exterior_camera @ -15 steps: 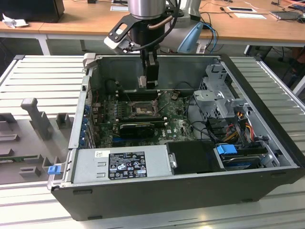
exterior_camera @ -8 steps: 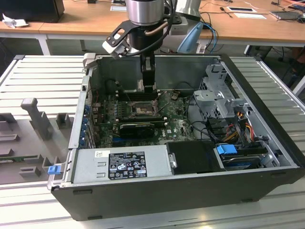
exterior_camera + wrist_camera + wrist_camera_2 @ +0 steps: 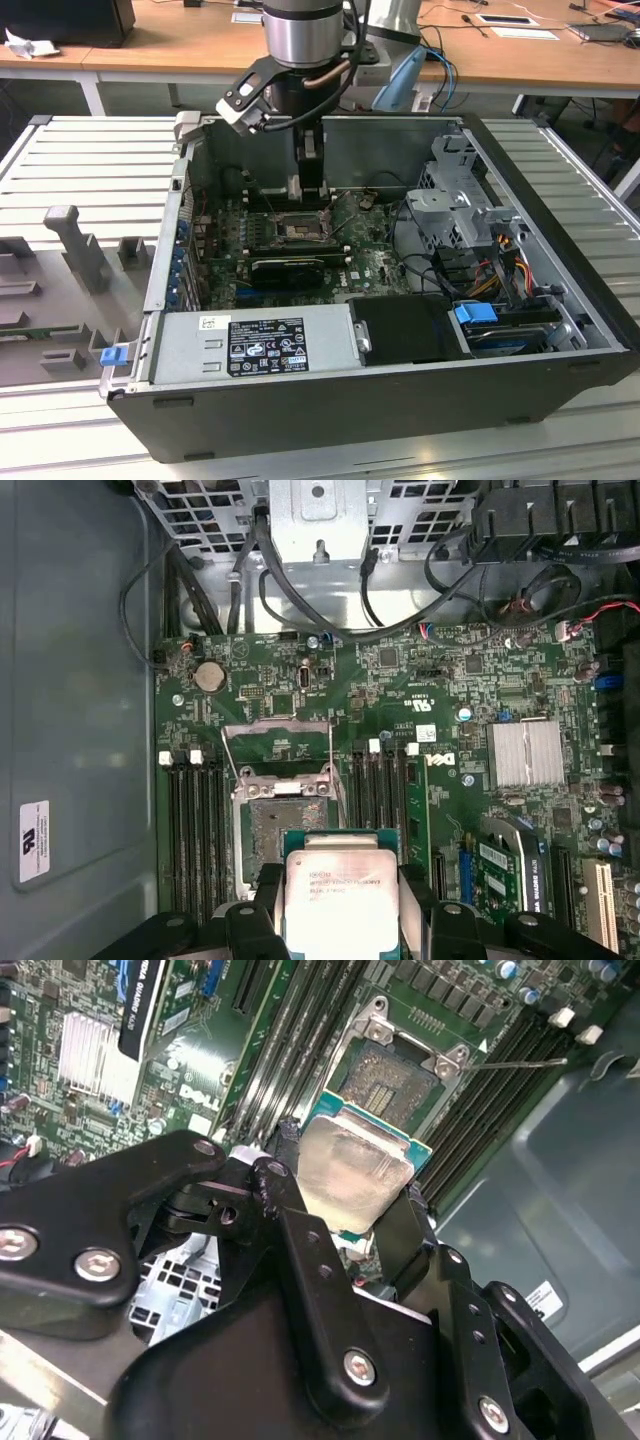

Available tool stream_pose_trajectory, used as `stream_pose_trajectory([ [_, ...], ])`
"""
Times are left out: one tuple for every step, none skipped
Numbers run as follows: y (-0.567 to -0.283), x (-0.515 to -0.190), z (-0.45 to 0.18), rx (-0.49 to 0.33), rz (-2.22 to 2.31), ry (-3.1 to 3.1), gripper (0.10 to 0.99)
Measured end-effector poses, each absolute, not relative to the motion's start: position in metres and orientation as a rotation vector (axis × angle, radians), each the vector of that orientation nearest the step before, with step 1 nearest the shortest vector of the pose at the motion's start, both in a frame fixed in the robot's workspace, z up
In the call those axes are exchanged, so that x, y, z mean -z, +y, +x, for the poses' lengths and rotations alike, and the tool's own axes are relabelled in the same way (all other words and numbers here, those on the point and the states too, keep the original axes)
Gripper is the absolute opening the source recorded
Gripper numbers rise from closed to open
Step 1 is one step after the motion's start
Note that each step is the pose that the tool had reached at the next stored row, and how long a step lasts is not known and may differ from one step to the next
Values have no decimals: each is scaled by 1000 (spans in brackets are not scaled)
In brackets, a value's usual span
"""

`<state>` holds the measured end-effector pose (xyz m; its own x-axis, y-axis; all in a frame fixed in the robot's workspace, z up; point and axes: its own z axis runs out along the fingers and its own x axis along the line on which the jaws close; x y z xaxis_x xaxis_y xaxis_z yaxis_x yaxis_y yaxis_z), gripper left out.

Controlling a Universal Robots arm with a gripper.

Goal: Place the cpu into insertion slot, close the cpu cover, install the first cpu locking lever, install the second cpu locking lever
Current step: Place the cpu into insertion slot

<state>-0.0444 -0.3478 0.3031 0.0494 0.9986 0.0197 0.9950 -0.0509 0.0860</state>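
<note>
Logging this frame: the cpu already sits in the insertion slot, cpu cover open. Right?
No. The cpu is not in the insertion slot; the end effector holds it above the slot, as the first wrist view shows. The cpu cover is open.

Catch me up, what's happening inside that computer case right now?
The arm's gripper is shut on the cpu, pinching it by two opposite edges with its metal top facing the wrist cameras. It holds the chip just above the green motherboard, close beside the insertion slot. The slot lies uncovered and empty, so the chip is not yet seated in it.
</note>
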Motion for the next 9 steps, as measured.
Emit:
stream_pose_trajectory([
  [-348, -302, -44, -114, 2239, 2130, 541],
  [-348, -301, -45, -114, 2240, 2130, 541],
  [-348, -299, -45, -114, 2239, 2130, 541],
  [-348, -297, -45, -114, 2239, 2130, 541],
  [-348, -296, -45, -114, 2239, 2130, 541],
  [-348, -295, -45, -114, 2239, 2130, 541],
  [-348, -294, -45, -114, 2239, 2130, 541],
  [-348, -294, -45, -114, 2240, 2130, 541],
  [-348, -293, -45, -114, 2239, 2130, 541],
])
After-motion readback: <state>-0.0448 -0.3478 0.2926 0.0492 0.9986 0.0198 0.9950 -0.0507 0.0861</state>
